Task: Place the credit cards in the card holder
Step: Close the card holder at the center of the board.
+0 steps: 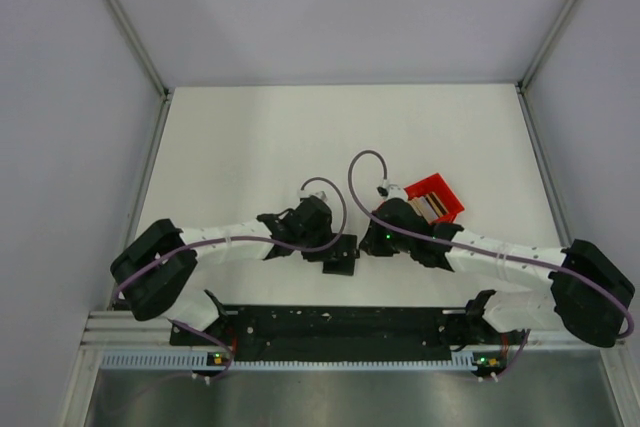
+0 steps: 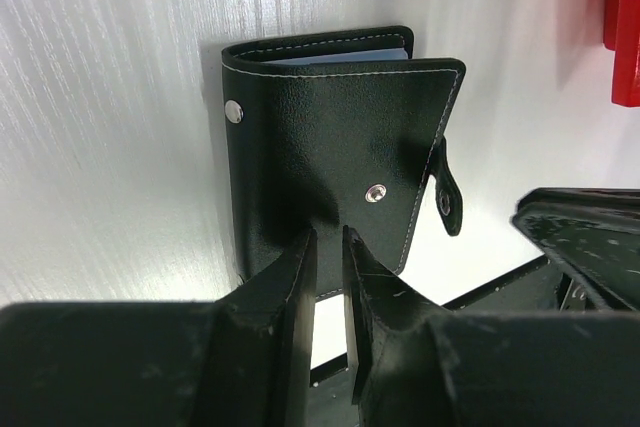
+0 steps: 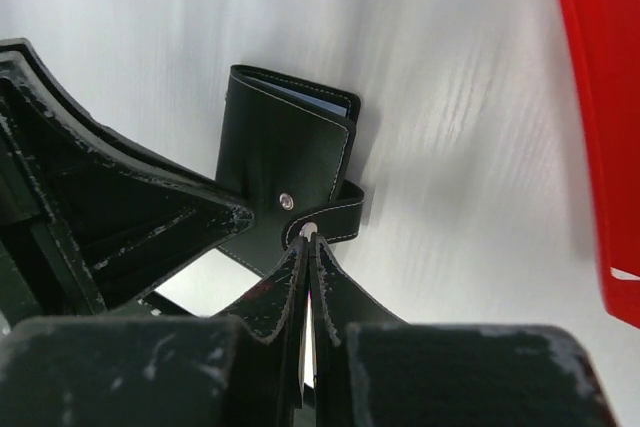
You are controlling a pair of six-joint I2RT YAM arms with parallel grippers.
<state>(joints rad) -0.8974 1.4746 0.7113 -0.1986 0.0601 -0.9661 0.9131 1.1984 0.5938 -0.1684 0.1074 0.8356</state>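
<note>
left wrist: we see left gripper (image 2: 328, 240) part open over the card holder (image 2: 320, 127). right gripper (image 3: 310, 244) pressed together at its snap strap (image 3: 337, 214).

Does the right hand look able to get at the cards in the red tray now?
Probably not yet: the right hand is closed just short of the strap of the card holder. The red tray holding the credit cards sits close beside it, nothing between.

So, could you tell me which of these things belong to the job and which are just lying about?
Job: card holder; credit cards.
Lying about: red tray, merely holding the cards.
</note>
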